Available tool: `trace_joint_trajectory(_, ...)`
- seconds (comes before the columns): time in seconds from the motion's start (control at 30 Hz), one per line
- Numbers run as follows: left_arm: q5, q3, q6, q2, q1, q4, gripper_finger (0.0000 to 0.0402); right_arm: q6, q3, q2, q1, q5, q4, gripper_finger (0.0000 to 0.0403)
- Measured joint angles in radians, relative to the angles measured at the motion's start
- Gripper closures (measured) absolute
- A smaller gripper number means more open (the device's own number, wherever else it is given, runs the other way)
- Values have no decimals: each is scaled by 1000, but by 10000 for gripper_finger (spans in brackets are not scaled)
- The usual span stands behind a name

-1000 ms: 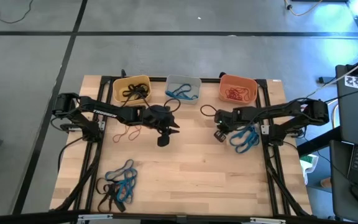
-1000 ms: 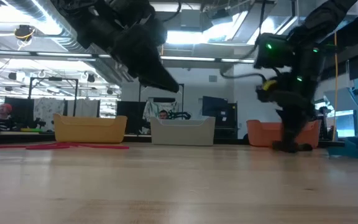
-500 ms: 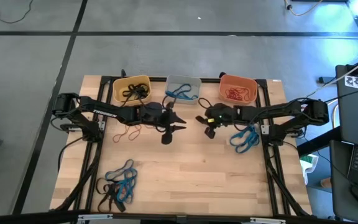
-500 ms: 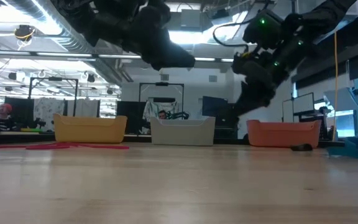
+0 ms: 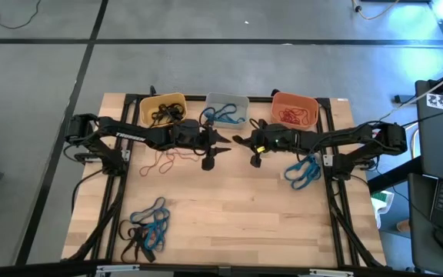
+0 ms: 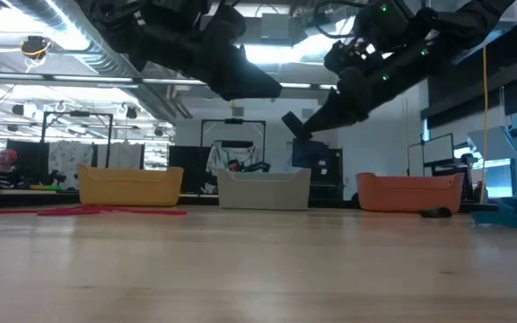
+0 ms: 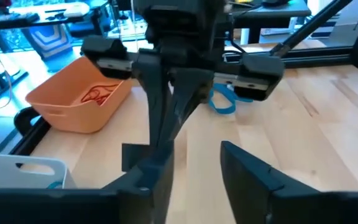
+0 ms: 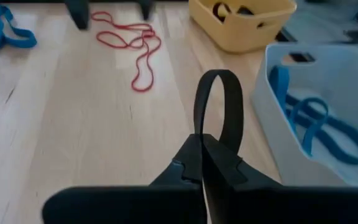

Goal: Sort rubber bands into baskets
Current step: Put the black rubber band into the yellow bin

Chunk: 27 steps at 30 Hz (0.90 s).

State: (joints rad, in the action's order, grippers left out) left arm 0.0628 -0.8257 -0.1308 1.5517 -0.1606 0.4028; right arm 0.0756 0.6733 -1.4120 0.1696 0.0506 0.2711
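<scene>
A black rubber band (image 8: 219,102) sticks out as a loop past my right gripper (image 8: 202,144), which is shut on it above the table just before the pale grey basket (image 5: 226,110). My left gripper (image 7: 194,158) faces it from the left, open, with nothing between its fingers. They hover tip to tip at mid-table: left gripper (image 5: 223,141), right gripper (image 5: 238,141). The yellow basket (image 5: 162,110) holds black bands, the grey one blue bands, the orange basket (image 5: 294,110) red ones. My right gripper pinches the black band's near end (image 8: 199,126) between its two shut fingertips. The fingers slant slightly down and point toward the table's left. The rest of the loop stands out beyond the tips, lifted clear of the table.
Red bands (image 5: 164,160) lie on the wood in front of the yellow basket. Blue bands (image 5: 304,171) lie under the right arm, and a mixed pile (image 5: 148,227) sits near the front left. A small dark thing (image 6: 435,213) lies before the orange basket.
My right gripper has risen from the table beside the blue bands, swung from pointing down to nearly level, and gone toward the table's left with the black band. My left gripper has tipped up toward level and shifted a little toward the grey basket.
</scene>
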Motion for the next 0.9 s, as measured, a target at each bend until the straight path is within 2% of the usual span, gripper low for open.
trace_joint_trajectory(0.2, -9, 0, 4, 0, -9, 0, 208, 20, 0, 0, 0, -44, 26, 402)
trace_joint_trajectory(0.3, -87, 0, 23, 3, -22, 0, 193, 28, 0, 0, -16, -43, 27, 402)
trace_joint_trajectory(0.43, -97, 0, 57, 26, -37, 8, 188, 68, 0, 0, -54, -36, 55, 402)
trace_joint_trajectory(0.57, -27, 0, 73, 41, -39, 30, 187, 76, 0, 0, -74, 33, 72, 402)
trace_joint_trajectory(0.67, 29, 0, 77, 42, -34, 59, 187, 80, 0, 0, -74, 36, 68, 402)
trace_joint_trajectory(0.9, 39, 0, 72, 46, -27, 58, 187, 82, 0, 0, -74, 28, 75, 402)
